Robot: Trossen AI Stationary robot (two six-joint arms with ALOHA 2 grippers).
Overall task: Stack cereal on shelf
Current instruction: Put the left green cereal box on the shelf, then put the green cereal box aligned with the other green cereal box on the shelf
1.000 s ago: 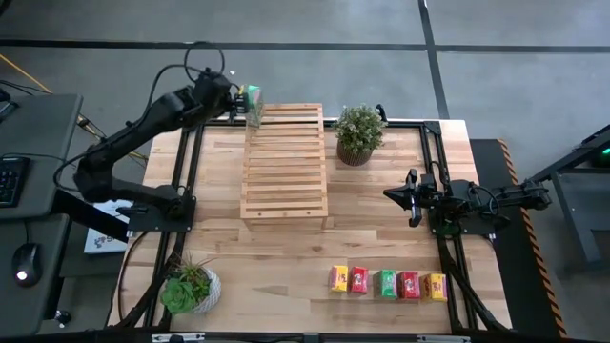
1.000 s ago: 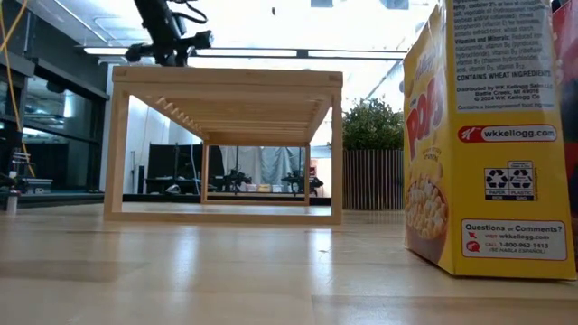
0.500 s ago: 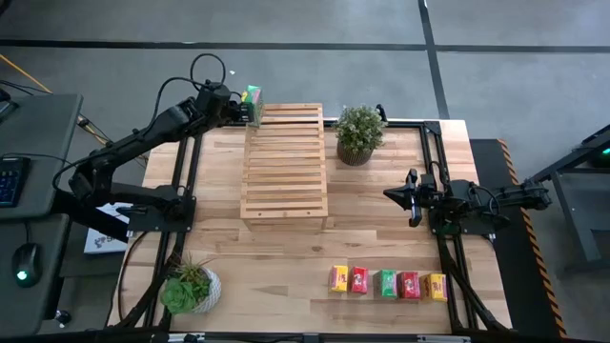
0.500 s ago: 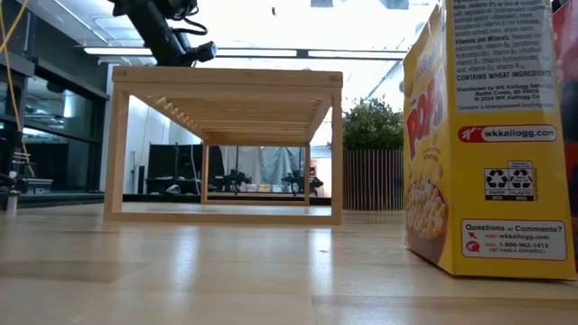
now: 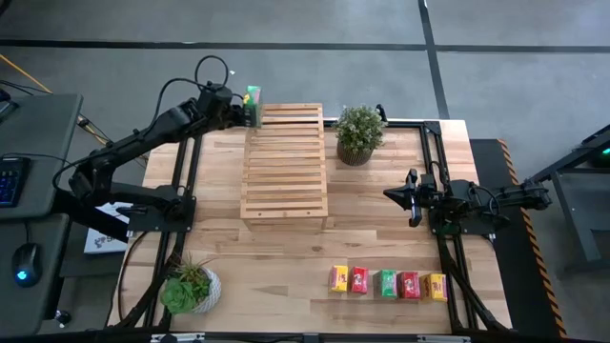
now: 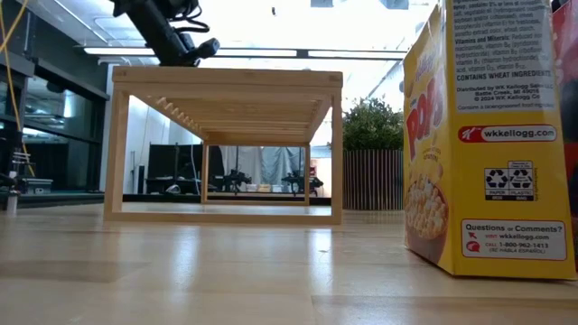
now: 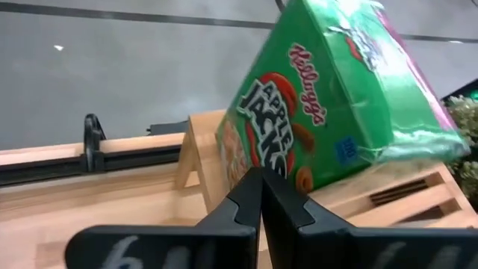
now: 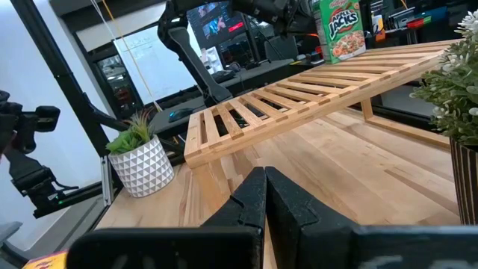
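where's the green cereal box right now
The green cereal box is at the shelf's far left corner in the high view, beside the left gripper.

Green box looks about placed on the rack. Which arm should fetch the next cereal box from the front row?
Right. The right gripper waits on the same side as the row of cereal boxes near the table's front edge. The left gripper is at the shelf's far corner beside the green box, farther from that row.

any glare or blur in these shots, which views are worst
Low view: bright windows wash out the room behind the shelf, and the close yellow cereal box is cut off by the frame. Left wrist view: the green cereal box is slightly soft. High view: even light, no glare.
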